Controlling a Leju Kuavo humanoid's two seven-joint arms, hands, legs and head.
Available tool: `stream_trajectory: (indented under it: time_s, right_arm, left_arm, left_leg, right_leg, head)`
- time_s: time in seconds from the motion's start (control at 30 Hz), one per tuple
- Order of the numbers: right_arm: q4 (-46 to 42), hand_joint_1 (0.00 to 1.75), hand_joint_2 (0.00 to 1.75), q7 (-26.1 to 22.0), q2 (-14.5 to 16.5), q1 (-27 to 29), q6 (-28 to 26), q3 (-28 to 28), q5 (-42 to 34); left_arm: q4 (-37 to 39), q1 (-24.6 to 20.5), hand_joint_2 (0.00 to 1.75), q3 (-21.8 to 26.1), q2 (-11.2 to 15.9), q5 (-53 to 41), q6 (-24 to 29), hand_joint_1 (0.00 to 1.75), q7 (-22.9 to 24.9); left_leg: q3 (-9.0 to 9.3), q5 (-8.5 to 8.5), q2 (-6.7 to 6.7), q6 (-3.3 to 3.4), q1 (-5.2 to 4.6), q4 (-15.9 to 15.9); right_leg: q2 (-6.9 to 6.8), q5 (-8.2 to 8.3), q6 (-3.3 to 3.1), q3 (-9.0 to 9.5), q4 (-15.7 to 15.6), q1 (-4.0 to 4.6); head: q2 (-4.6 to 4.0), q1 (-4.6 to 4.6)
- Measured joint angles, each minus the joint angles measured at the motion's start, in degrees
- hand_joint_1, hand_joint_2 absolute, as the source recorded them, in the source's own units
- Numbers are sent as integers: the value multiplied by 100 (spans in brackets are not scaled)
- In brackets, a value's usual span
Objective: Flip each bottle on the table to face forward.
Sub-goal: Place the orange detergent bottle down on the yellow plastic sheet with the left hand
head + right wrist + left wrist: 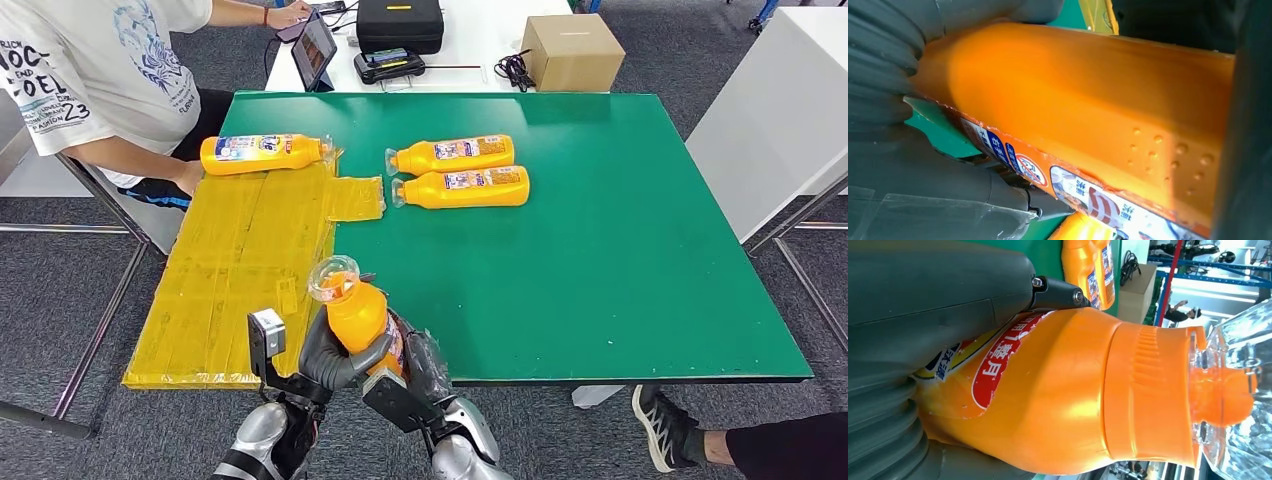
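My left hand holds one orange bottle [357, 315] with a clear cap, lifted above the near edge of the green table [620, 260] and tilted with its cap up and away from me. My left hand [325, 358] wraps its left side and my right hand [425, 365] is open beside its right side. The left wrist view shows the bottle's [1073, 395] shoulder, red label and clear cap; the right wrist view shows its [1088, 110] orange side and a label strip. Two more orange bottles [452, 154] [465, 187] lie side by side mid-table, caps pointing left. A fourth bottle [262, 153] lies on the yellow mat [240, 270].
A person in a white T-shirt [90, 70] sits at the table's far left corner, a hand near the fourth bottle. Behind the green table a white table holds a cardboard box [572, 52], a black case [400, 22] and a tablet [314, 50]. Someone's shoe [662, 425] shows at lower right.
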Motion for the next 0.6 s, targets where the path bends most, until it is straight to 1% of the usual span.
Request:
stream_trajectory:
  time_s: [0.03,0.17,0.37,0.5,0.6]
  right_arm:
    - [-14,0,0,-20,7,10,-16,0,-51]
    - [-357,0,0,-141,32,151,-157,-4,-339]
    - [-1407,0,0,-213,-8,425,-328,-39,-691]
    - [-2184,0,0,-355,-52,605,-489,-71,-998]
    - [-2768,0,0,-425,-75,728,-535,-88,-1120]
  left_arm:
    - [-29,-1,175,2,-1,-3,56,175,-20]
    - [-238,-22,175,29,-3,7,394,175,-116]
    - [-702,-216,175,232,1,-204,1115,175,-310]
    - [-879,-390,175,416,5,-601,1913,175,-489]
    - [-925,-556,175,607,24,-1167,2669,175,-692]
  left_leg:
    - [0,0,0,0,0,0]
    - [-1,0,0,0,0,0]
    - [-1,1,0,0,0,0]
    - [-1,2,0,0,0,0]
    - [-2,2,0,0,0,0]
  right_leg:
    - [0,0,0,0,0,0]
    - [0,0,0,-1,0,0]
    - [0,0,0,-2,0,0]
    - [0,1,0,-1,1,0]
    - [0,1,0,-1,1,0]
  head:
    - [0,1]
    - [0,1]
    - [0,1]
    - [0,1]
    - [0,1]
